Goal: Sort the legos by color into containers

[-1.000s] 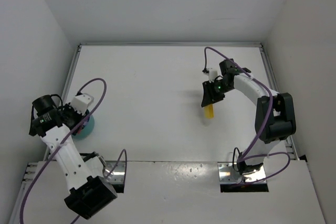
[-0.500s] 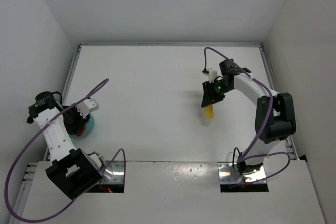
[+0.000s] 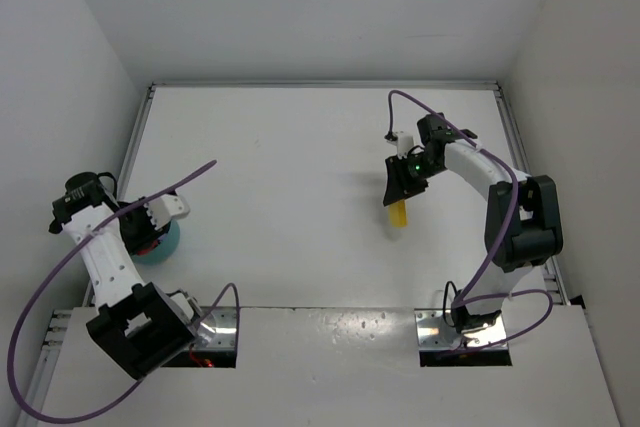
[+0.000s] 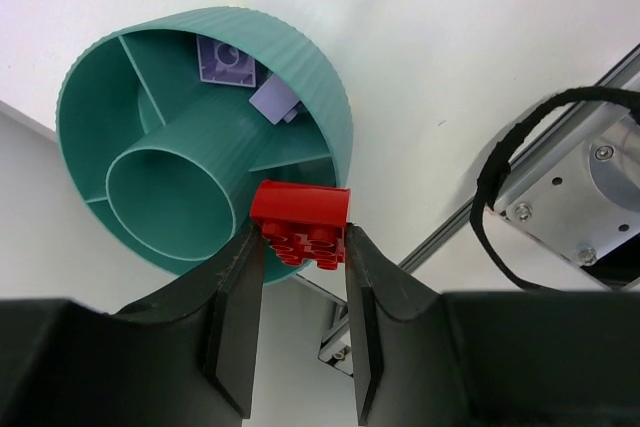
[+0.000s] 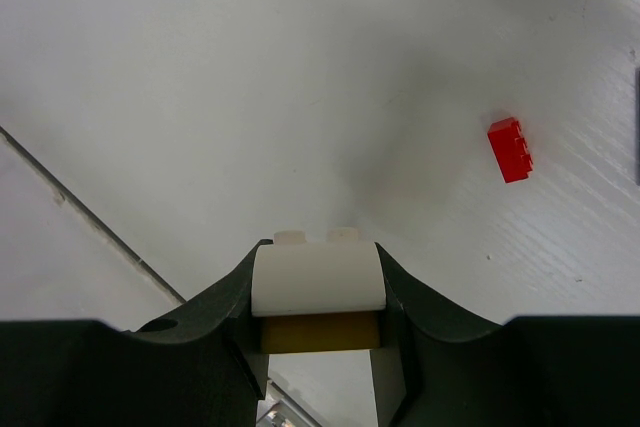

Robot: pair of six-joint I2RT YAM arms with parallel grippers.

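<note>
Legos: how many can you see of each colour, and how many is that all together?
Red legos: 2
Pale purple legos: 2
White lego: 1
Yellow lego: 1
Total: 6

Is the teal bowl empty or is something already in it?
Not empty: the left wrist view shows two lavender bricks lying in one outer compartment of the teal bowl.

Bright, even lt; soft shadows
</note>
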